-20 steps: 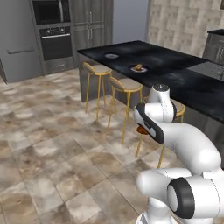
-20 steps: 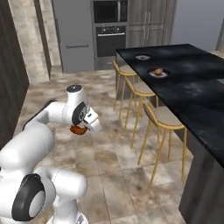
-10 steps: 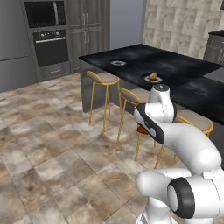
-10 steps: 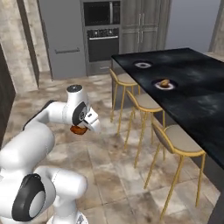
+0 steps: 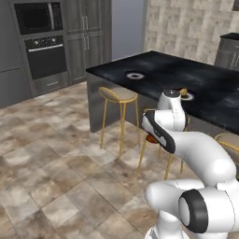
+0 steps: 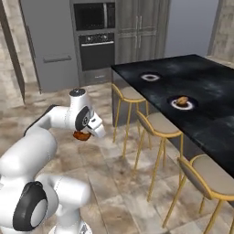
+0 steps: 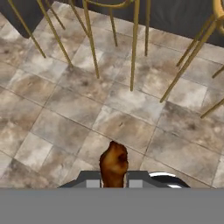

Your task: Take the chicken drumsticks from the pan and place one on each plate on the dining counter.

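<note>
My gripper hangs above the tiled floor, shut on the darker reddish-brown chicken drumstick. In the hand view the drumstick stands between the fingertips. The dining counter lies ahead to the right. On it one plate carries the golden drumstick, and the farther plate has nothing on it. From the left base view the bare plate shows on the counter, and the held drumstick peeks out under my arm. The pan is out of view.
Three gold-legged stools line the counter's near side, and their legs cross the top of the hand view. A wall oven and grey cabinets stand at the back. Open tiled floor lies to the left.
The whole picture has shifted: the base has driven and the counter with its plates and stools has swung and looms larger. The arm keeps its pose with the drumstick held.
</note>
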{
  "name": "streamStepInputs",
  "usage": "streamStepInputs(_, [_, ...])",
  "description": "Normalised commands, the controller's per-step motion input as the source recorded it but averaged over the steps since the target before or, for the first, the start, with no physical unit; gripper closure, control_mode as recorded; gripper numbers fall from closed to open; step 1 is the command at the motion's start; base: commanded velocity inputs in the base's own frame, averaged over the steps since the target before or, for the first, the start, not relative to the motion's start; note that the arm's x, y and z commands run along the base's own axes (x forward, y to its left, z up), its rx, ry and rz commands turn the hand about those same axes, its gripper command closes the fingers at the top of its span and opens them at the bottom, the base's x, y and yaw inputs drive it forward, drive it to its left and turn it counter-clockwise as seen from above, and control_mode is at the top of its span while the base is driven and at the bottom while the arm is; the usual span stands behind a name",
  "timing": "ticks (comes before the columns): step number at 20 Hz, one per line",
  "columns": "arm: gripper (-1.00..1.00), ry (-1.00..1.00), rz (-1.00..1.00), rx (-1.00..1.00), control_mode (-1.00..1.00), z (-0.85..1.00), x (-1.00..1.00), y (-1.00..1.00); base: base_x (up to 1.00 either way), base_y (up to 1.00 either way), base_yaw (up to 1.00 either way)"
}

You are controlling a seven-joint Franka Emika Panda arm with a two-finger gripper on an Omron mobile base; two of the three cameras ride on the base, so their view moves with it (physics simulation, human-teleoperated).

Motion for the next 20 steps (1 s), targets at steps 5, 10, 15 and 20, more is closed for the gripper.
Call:
streamStepInputs(5, [1.0,0.0,0.0,0.0,1.0,0.0,0.0,0.0,0.99,0.62,-0.23])
streamStepInputs(10, [1.0,0.0,0.0,0.0,1.0,0.0,0.0,0.0,1.0,0.53,-0.31])
streamStepInputs(15, [1.0,0.0,0.0,0.0,1.0,0.0,0.0,0.0,0.98,0.5,-0.37])
streamStepInputs(20, [1.0,0.0,0.0,0.0,1.0,0.0,0.0,0.0,0.92,0.52,-0.39])
